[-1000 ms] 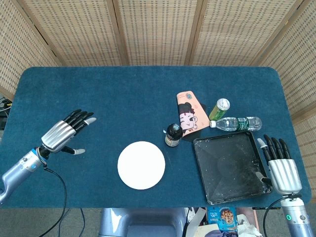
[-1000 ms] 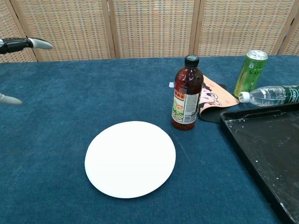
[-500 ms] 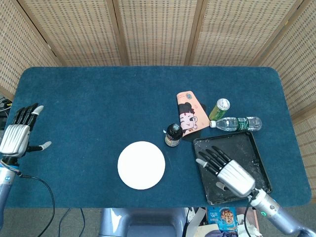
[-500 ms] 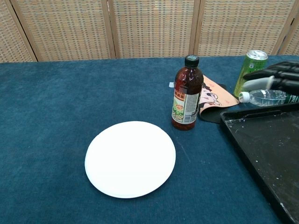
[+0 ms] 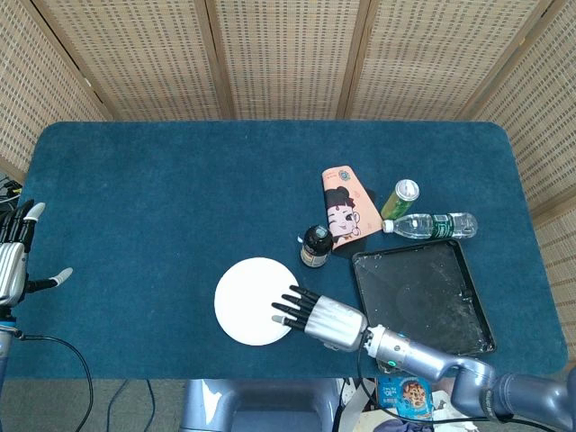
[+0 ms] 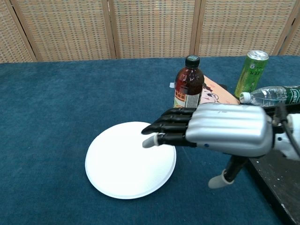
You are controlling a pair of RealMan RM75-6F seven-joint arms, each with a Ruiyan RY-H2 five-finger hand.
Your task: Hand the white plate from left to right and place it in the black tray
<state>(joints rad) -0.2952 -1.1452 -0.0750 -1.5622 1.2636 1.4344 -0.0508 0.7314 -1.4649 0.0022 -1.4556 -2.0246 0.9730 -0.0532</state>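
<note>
The white plate (image 5: pixel 254 300) (image 6: pixel 123 161) lies flat on the blue tablecloth near the front edge. My right hand (image 5: pixel 324 318) (image 6: pixel 220 129) reaches leftward with its fingers stretched out over the plate's right rim, holding nothing. The black tray (image 5: pixel 421 301) (image 6: pixel 279 187) sits to the right, nothing resting in it. My left hand (image 5: pixel 11 261) is far off at the table's left edge, fingers apart and holding nothing; the chest view does not show it.
A brown bottle (image 5: pixel 315 245) (image 6: pixel 188 83) stands just right of the plate, behind my right hand. A pink cartoon pouch (image 5: pixel 343 212), a green can (image 5: pixel 401 197) (image 6: pixel 251 72) and a lying water bottle (image 5: pixel 429 225) (image 6: pixel 272 95) cluster behind the tray.
My right hand has swept left from over the tray to the plate's right rim. My left hand has drawn back further to the table's left edge. The plate has not moved.
</note>
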